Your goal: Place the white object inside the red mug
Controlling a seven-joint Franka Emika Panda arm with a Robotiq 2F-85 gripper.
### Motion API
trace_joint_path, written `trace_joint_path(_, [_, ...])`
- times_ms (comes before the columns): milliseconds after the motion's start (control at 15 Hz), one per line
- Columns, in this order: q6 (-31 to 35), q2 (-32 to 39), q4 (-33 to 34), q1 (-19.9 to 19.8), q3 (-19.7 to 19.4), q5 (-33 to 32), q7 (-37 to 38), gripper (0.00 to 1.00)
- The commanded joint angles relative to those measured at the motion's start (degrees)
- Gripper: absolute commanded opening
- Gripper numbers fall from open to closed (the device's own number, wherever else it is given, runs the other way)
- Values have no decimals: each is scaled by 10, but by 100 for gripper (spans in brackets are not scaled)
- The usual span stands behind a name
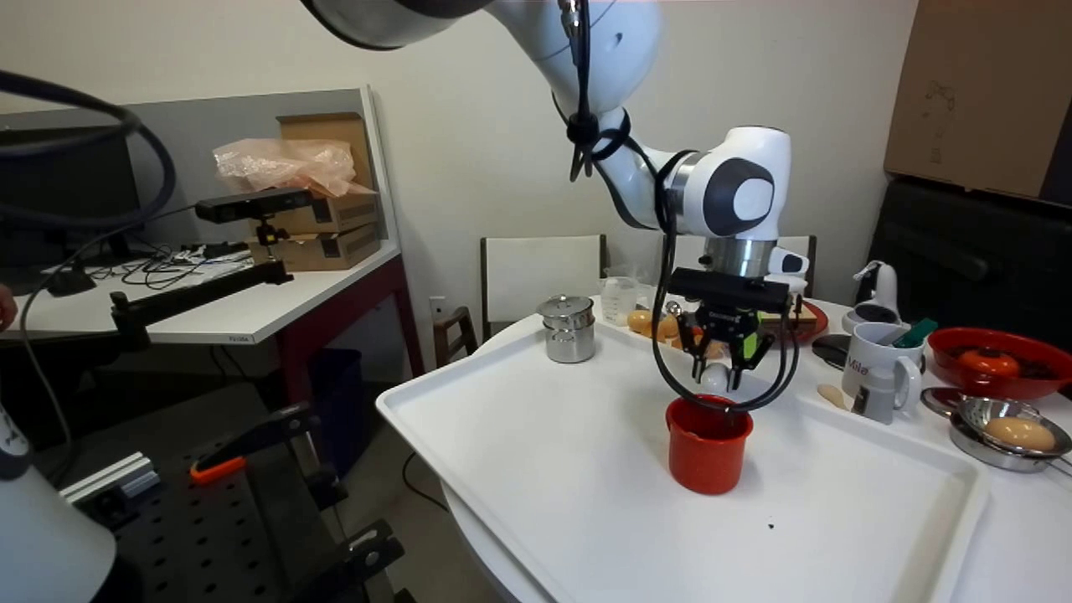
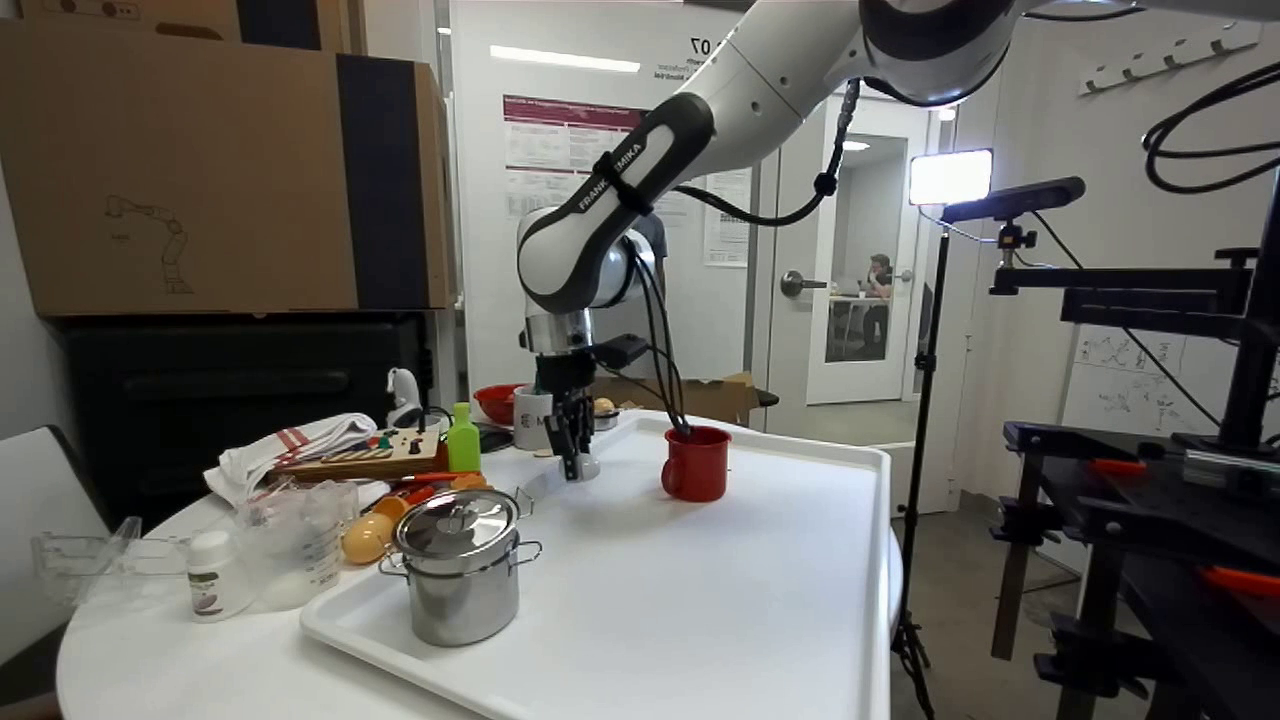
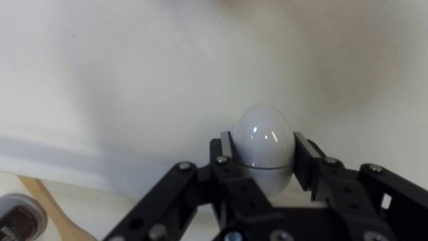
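Jaws clamped on glossy white egg-shaped object [image 3: 264,144], long axis roughly 12-to-6 o'clock in wrist view. It's outside the glossy red cylindrical mug [image 2: 698,466], at 3 o'clock from jaws in an exterior view; probably lift first.

White mug [image 1: 875,356] near the far edge of the table [image 1: 1030,544] is reading "Mila". Arm [image 2: 745,100] is showing "FRANK" and "EMIKA", black strap [image 2: 620,183] covering the bit between. Background panel [image 2: 710,320] is carrying "07". White bottle [image 2: 217,572] by the left edge is wearing print too small to read.
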Motion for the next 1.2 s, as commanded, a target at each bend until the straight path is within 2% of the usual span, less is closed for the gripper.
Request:
trace_joint_path(0, [6,-60,-46,7,-10,0,36,19])
trace_joint_path(467, [30,-162,-151,9,-28,7,141,19])
trace_joint_path(1133, [119,-279,-368,12,-53,34,275,19])
